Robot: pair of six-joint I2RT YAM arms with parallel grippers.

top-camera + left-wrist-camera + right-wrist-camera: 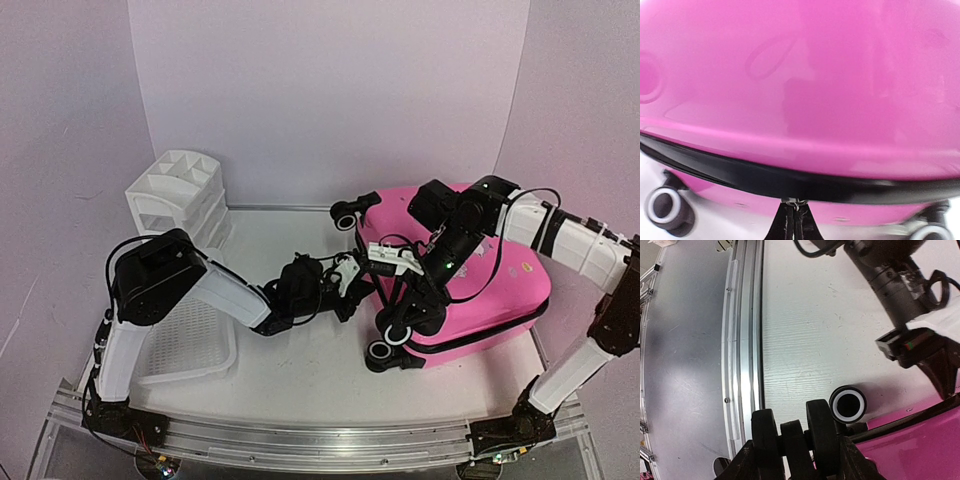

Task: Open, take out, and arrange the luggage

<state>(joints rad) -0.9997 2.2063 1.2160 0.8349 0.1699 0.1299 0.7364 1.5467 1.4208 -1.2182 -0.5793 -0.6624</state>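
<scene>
The pink luggage (500,270) lies flat at the right of the table, shut, with its wheels pointing left. My left gripper (352,277) is at its left edge. In the left wrist view its closed fingertips (793,212) pinch a small metal zipper pull (794,203) under the black zipper trim (765,177). My right gripper (408,318) reaches down over the shell to the near-left corner. In the right wrist view it (795,452) is shut around a black twin wheel (792,435). A second wheel with a white ring (847,405) sits just beyond.
A white drawer organizer (180,195) stands at the back left. A white mesh basket (190,345) lies at the front left beside my left arm. An aluminium rail (300,440) runs along the near edge. Another suitcase wheel (345,213) sticks out at the far-left corner.
</scene>
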